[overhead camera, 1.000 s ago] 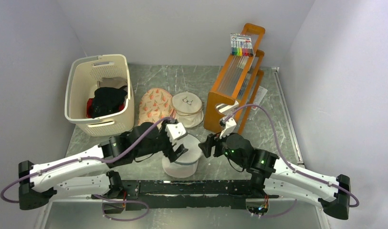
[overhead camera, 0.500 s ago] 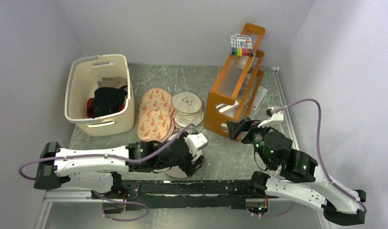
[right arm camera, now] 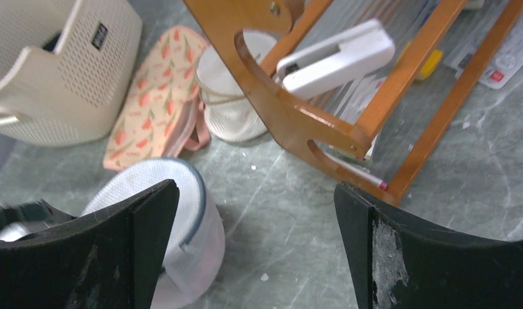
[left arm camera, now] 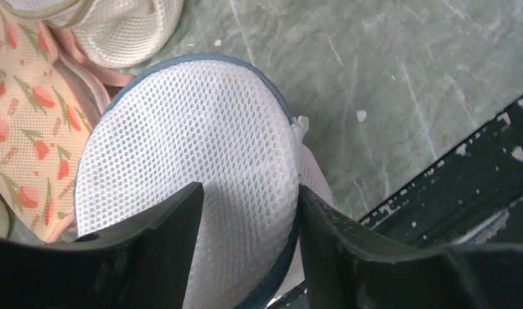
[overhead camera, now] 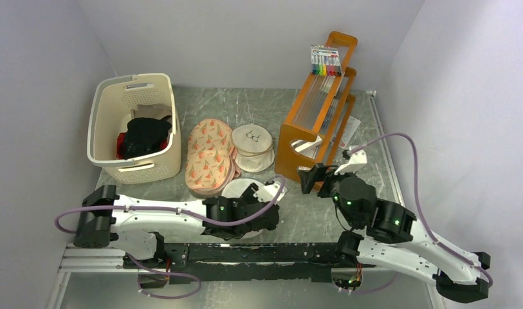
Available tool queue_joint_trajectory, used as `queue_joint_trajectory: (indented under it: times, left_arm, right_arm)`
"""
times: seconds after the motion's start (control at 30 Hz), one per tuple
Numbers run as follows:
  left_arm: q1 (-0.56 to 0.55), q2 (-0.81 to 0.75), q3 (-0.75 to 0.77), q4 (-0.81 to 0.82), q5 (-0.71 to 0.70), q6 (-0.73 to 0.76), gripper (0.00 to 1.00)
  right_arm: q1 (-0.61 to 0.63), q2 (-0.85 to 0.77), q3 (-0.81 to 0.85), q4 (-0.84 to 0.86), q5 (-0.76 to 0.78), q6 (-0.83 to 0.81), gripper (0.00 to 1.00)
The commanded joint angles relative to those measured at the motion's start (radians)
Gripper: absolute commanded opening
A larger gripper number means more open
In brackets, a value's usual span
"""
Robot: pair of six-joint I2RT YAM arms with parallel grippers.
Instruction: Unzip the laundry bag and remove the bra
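The laundry bag (overhead camera: 236,190) is a round white mesh bag with a grey-blue zipper rim, near the table's front edge. In the left wrist view its mesh dome (left arm camera: 194,141) fills the gap between the black fingers (left arm camera: 149,251), and the rim lies against the right one. My left gripper (overhead camera: 246,205) (left arm camera: 250,193) is closing on that edge of the bag. My right gripper (overhead camera: 313,177) (right arm camera: 256,187) hangs wide open above the table, right of the bag (right arm camera: 149,187), with nothing in it. The bra is hidden.
Behind the laundry bag lie a peach patterned bag (overhead camera: 209,158) and a beige bag with a glasses print (overhead camera: 252,147). A cream basket (overhead camera: 133,125) with dark clothes stands back left. An orange rack (overhead camera: 316,122) stands just behind the right gripper.
My left arm has lowered onto the bag, its jaws narrowing round the mesh edge. The bag has tipped toward the back. The right gripper lifted away to the right and opened wider.
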Motion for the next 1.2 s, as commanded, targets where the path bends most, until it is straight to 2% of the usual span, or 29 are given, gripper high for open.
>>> queue_joint_trajectory:
  times: [0.0,0.07,0.1,0.2,0.23,0.3,0.4,0.47,0.53,0.63,0.73,0.83,1.17]
  left_arm:
    - [0.062,-0.086,-0.080,0.128,0.029,0.033,0.56]
    - [0.074,-0.143,-0.129,0.184,0.077,0.065,0.36]
    - [0.075,-0.178,-0.154,0.216,0.101,0.094,0.30]
    - [0.078,-0.313,-0.258,0.347,0.198,0.273,0.19]
    - [0.082,-0.372,-0.306,0.411,0.257,0.392,0.15]
    - [0.091,-0.475,-0.370,0.465,0.354,0.538,0.07]
    - [0.133,-0.569,-0.400,0.458,0.390,0.687,0.07]
    - [0.164,-0.582,-0.396,0.435,0.388,0.727,0.07]
    - [0.181,-0.575,-0.378,0.399,0.393,0.724,0.07]
    - [0.187,-0.571,-0.406,0.415,0.399,0.704,0.07]
    - [0.192,-0.531,-0.376,0.358,0.367,0.681,0.07]
    - [0.195,-0.507,-0.369,0.332,0.294,0.646,0.07]
    - [0.223,-0.521,-0.362,0.348,0.419,0.651,0.07]
  right_arm:
    - [-0.003,0.054,-0.051,-0.012,-0.059,0.059,0.92]
    - [-0.004,0.072,-0.088,0.020,-0.112,0.059,0.86]
    - [-0.005,0.080,-0.111,0.045,-0.144,0.052,0.83]
    - [-0.005,0.115,-0.206,0.198,-0.255,-0.011,0.79]
    - [-0.004,0.137,-0.234,0.254,-0.298,-0.031,0.77]
    - [-0.006,0.184,-0.265,0.375,-0.382,-0.072,0.72]
    - [-0.006,0.253,-0.272,0.499,-0.538,-0.143,0.65]
    - [-0.008,0.272,-0.278,0.565,-0.642,-0.182,0.64]
    - [-0.009,0.286,-0.287,0.613,-0.694,-0.186,0.62]
    - [-0.008,0.319,-0.284,0.651,-0.739,-0.161,0.49]
    - [-0.009,0.359,-0.286,0.694,-0.820,-0.154,0.44]
    - [-0.008,0.386,-0.276,0.688,-0.822,-0.149,0.44]
    - [-0.009,0.447,-0.282,0.787,-0.717,-0.142,0.32]
